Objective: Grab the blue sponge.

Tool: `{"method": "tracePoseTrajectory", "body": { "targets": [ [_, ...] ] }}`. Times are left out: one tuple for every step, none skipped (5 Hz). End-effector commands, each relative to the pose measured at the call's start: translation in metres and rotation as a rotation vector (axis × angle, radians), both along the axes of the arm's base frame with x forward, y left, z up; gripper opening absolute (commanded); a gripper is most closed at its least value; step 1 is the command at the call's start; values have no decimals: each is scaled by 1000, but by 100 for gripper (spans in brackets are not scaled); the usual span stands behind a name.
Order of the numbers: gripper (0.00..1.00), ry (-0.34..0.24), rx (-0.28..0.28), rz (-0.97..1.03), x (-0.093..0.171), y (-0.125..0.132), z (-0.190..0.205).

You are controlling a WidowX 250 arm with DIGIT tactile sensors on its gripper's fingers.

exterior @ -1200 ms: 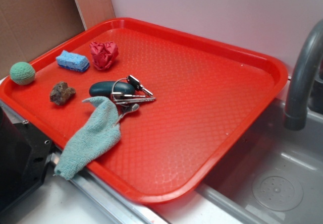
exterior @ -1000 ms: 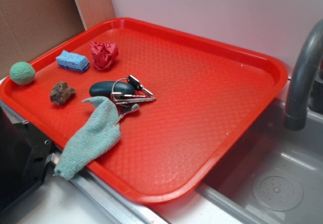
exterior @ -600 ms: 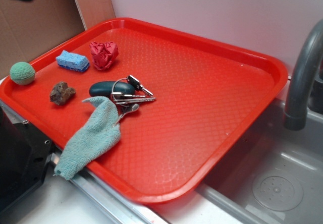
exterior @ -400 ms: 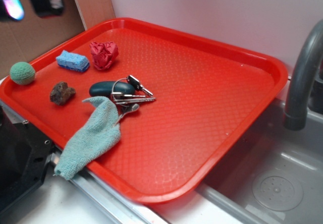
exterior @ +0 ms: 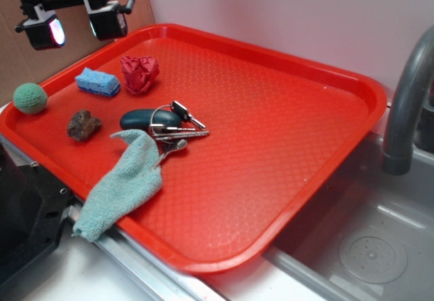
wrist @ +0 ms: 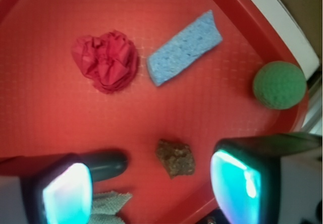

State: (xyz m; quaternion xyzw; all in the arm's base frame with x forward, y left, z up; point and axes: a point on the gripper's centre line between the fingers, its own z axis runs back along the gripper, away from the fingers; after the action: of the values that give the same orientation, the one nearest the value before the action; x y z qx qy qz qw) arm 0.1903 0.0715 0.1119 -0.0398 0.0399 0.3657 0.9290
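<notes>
The gripper [exterior: 73,24] has dropped into the far-left corner of the scene within the last second, where a moment earlier only the loaded red tray [exterior: 285,111] was on show. Its fingers [exterior: 105,22] are spread wide and hold nothing, hanging in the air above the tray's far-left edge.

The blue sponge [exterior: 97,82] lies flat on the tray near that same corner, just beside the red paper wad [exterior: 140,73] on its right, and has not shifted. The green ball [exterior: 30,98] sits at the tray's left rim, the brown rock [exterior: 83,124] nearer the camera, and the keys [exterior: 173,128] and teal cloth [exterior: 122,182] nearer still.

From the wrist view, the sponge [wrist: 184,48] lies angled ahead of the open fingers [wrist: 237,181], with the wad [wrist: 106,60] alongside, the ball [wrist: 279,85] off to one side, and the rock [wrist: 175,157] between the finger pads.

The arrival suggests the approach is under way: the grasp itself has not begun, and the arm likely needs to centre over the sponge and descend, keeping clear of the wad.
</notes>
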Motion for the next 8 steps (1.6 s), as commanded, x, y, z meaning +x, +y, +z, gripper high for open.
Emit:
{"method": "tracePoseTrajectory", "body": {
  "targets": [
    [100, -46, 21, 10, 1, 10, 12],
    [100, -156, 31, 165, 11, 32, -9],
    [100, -217, 97, 361, 9, 49, -26],
    [100, -243, 177, 503, 9, 52, -42],
    [100, -218, 190, 568, 7, 53, -59],
    [100, -230, 138, 557, 16, 59, -85],
    [91, -152, 119, 542, 33, 59, -115],
    [0, -142, 141, 545, 36, 51, -104]
  ]
}}
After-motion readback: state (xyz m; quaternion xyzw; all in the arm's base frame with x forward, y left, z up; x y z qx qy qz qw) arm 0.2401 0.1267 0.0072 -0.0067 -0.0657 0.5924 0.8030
